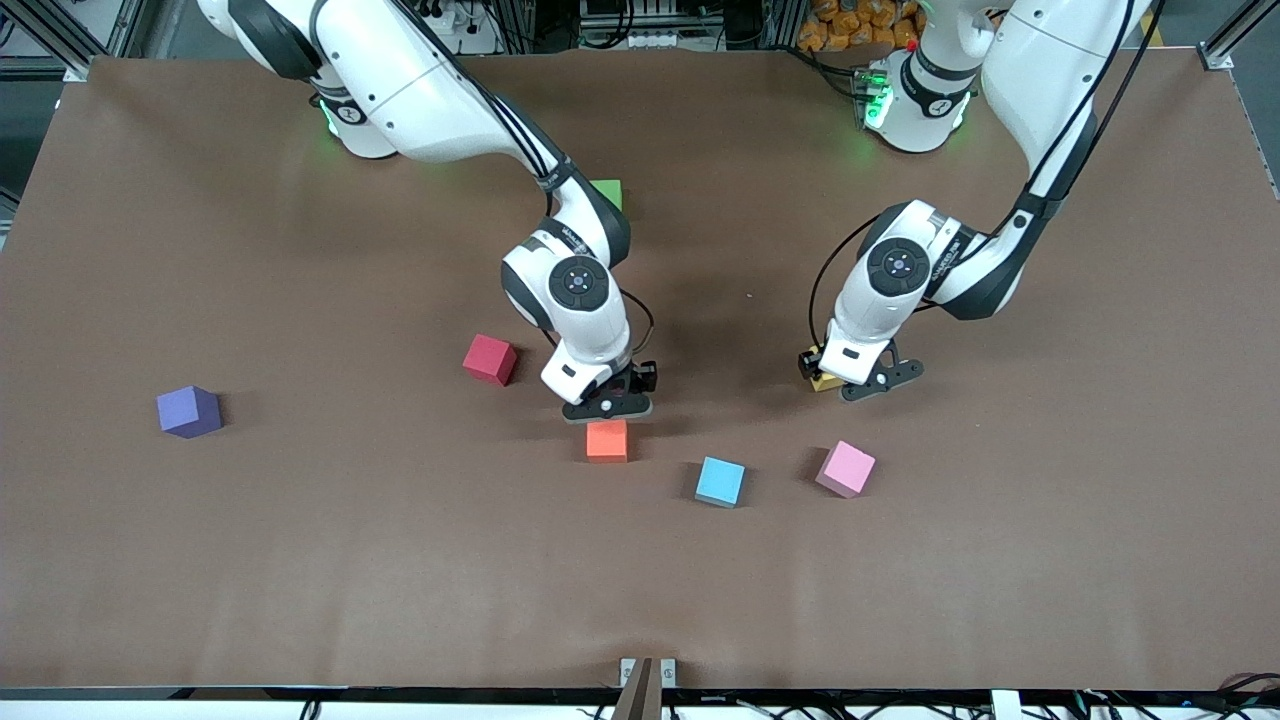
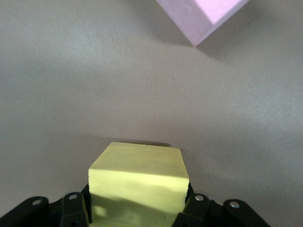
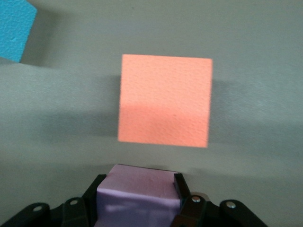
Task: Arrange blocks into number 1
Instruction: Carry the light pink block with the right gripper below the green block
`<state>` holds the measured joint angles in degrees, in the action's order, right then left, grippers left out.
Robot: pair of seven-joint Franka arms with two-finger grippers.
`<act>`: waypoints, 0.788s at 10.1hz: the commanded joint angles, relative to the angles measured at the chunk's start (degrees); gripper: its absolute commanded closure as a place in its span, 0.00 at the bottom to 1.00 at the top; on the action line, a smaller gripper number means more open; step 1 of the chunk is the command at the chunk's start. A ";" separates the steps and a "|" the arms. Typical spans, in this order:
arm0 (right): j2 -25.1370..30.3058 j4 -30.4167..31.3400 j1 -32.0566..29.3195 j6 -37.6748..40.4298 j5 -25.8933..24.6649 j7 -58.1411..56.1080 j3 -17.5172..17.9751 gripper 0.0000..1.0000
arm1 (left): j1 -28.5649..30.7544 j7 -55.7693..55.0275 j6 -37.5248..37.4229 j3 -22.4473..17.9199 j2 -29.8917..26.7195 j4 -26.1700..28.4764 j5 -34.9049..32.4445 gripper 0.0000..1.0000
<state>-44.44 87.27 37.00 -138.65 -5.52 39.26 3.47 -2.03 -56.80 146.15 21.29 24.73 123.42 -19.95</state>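
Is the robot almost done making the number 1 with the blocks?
Not yet. No line of blocks is built. The right gripper holds a pale purple block over the orange block; the left gripper holds a yellow block. The red, green and pink blocks lie scattered.

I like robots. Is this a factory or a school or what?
Probably a robot lab: two arms bolted along a brown table, coloured blocks like the purple block, and metal framing with cables around it.

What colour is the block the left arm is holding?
Yellow. The left end effector is shut on the yellow block; the left wrist view shows it best.
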 commanded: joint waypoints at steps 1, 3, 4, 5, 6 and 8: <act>11.00 12.44 -2.19 0.22 -0.55 0.99 1.01 1.00 | 0.80 0.99 -0.16 0.50 -2.58 -0.28 -1.50 1.00; 17.69 20.71 -4.73 0.22 -0.46 1.08 4.34 1.00 | 0.45 0.82 -0.16 0.59 -2.32 -2.21 -1.41 1.00; 20.25 24.31 -5.44 0.22 -0.46 1.51 5.83 1.00 | 0.18 0.73 -0.16 0.76 -2.14 -2.74 -1.41 1.00; 22.27 27.22 -6.49 0.13 -0.46 1.61 7.85 1.00 | 0.01 0.47 -0.16 0.94 -2.14 -2.83 -1.50 1.00; 23.77 29.43 -7.81 0.22 -0.46 1.95 10.31 1.00 | -0.25 -0.14 -0.16 1.81 -2.32 -2.75 -1.41 1.00; 24.14 31.90 -8.00 0.13 -0.46 4.84 13.74 1.00 | -1.91 -2.51 -0.16 2.26 -1.79 -2.92 -1.32 1.00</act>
<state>-22.51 115.43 30.57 -137.75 -5.50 41.31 14.00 -2.67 -56.83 146.16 23.31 23.10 120.61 -19.96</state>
